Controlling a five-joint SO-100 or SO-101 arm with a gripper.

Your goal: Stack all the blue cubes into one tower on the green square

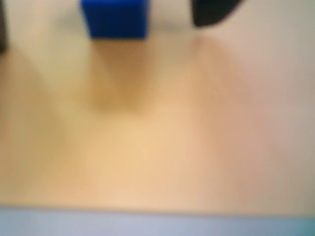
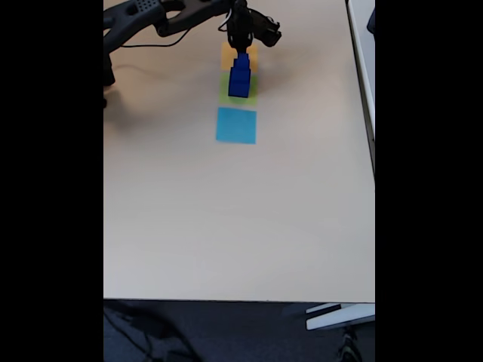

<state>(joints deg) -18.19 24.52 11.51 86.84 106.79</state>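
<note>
Blue cubes [image 2: 239,78]: dark royal blue, plain; the same solid blue on the cube [image 1: 116,18] in the blurred wrist view.
Green square [image 2: 250,96]: lime, yellow-green, no pattern.
Light-blue square [image 2: 236,125]: flat sky blue, unmarked.
Orange square [image 2: 229,53]: pale orange-yellow.
Counter [image 2: 226,219]: light beige in the fixed view, warmer peach-tan in the wrist view.
Arm [image 2: 151,19]: black.
Jaws: black, a dark shape at the wrist view's top edge.
Floor [image 2: 226,332]: dark grey-blue.

table [image 2: 226,226]: pale beige, evenly lit | floor [image 2: 226,332]: dark | second tabletop [image 2: 364,45]: right edge
</note>
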